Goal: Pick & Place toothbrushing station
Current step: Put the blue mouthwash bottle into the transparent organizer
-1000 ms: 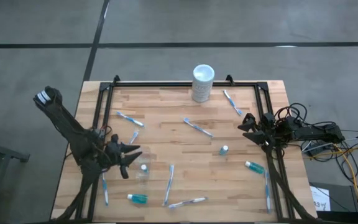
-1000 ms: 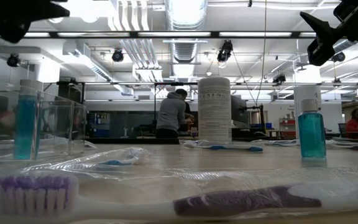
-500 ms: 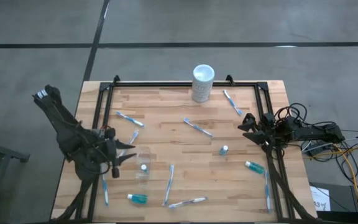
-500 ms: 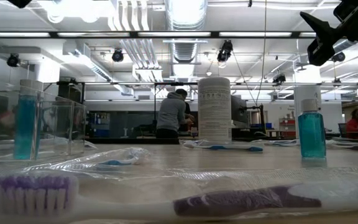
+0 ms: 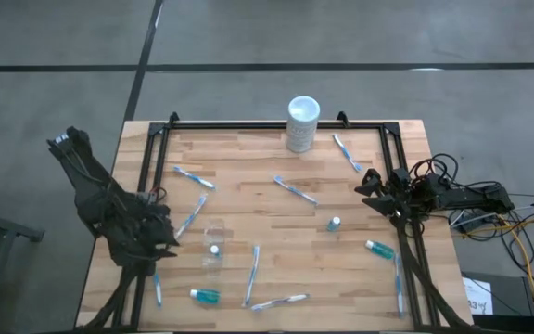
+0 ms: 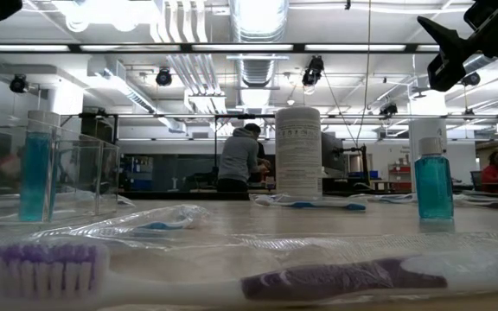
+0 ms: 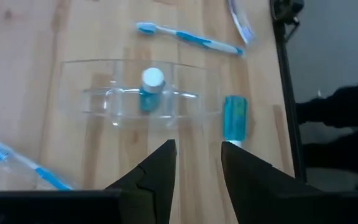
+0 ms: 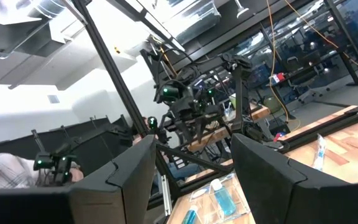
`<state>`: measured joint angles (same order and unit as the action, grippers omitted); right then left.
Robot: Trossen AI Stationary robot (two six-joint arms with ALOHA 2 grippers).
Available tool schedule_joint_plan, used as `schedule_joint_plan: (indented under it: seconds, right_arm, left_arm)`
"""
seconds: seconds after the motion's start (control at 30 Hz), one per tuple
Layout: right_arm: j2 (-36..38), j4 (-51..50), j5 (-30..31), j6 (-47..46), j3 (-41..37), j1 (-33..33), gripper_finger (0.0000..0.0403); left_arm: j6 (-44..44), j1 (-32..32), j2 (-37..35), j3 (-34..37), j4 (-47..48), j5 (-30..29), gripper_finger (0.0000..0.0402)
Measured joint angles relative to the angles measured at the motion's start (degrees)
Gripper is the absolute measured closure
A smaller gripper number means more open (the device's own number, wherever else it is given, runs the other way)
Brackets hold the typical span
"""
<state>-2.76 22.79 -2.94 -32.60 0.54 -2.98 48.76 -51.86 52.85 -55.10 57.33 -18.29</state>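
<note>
1. The left gripper [image 5: 160,237] sits at the lower left of the high view, over the left edge of the wooden table [image 5: 248,209]. In its wrist view the two dark fingers [image 7: 157,177] stand a narrow gap apart with nothing between them.
2. Just right of that gripper in the high view stands the small clear cup [image 5: 213,247], holding one upright teal tube with a white cap [image 7: 151,87]. The wrist view shows the cup's clear wall [image 7: 191,93] around that tube.
3. Another teal tube [image 5: 206,296] lies flat at the lower left of centre, near the table's front edge.
4. Blue-and-white toothbrushes are scattered across the boards: one [image 5: 193,176] at upper left, one [image 5: 190,215] just beside the left gripper, one [image 5: 251,275] below centre, one [image 5: 295,189] at centre.
5. The tall white cylinder [image 5: 302,122] stands at the top centre edge.
6. Right of centre, a teal tube [image 5: 334,224] stands upright; another [image 5: 379,249] lies flat, lower right.
7. The right gripper [image 5: 371,183] waits at the right edge of the table, its fingers [image 8: 132,171] part open and empty.
</note>
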Motion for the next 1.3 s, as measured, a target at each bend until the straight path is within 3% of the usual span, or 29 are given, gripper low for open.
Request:
schedule_joint_plan:
  seconds: [0.23,0.53,0.6,0.8,1.07,1.3]
  right_arm:
    - [0.0,0.0,0.0,0.0,0.0,0.0,0.0197]
    - [0.0,0.0,0.0,0.0,0.0,0.0,0.0197]
    - [0.0,0.0,0.0,0.0,0.0,0.0,0.0197]
    - [0.0,0.0,0.0,0.0,0.0,0.0,0.0197]
    - [0.0,0.0,0.0,0.0,0.0,0.0,0.0197]
    - [0.0,0.0,0.0,0.0,0.0,0.0,0.0197]
  left_arm:
    - [-0.9,-0.1,10.7,1.0,-5.5,7.3,0.0268]
    - [3.2,-0.2,24.2,1.1,-11.3,12.3,0.0268]
    - [3.7,-0.9,26.0,1.1,-14.5,11.9,0.0268]
    - [0.4,-4.0,29.8,1.1,-25.4,3.5,0.0269]
    - [7.0,-5.5,33.8,1.9,-23.7,9.7,0.0293]
    - [8.0,-5.5,36.4,1.9,-23.9,10.3,0.0311]
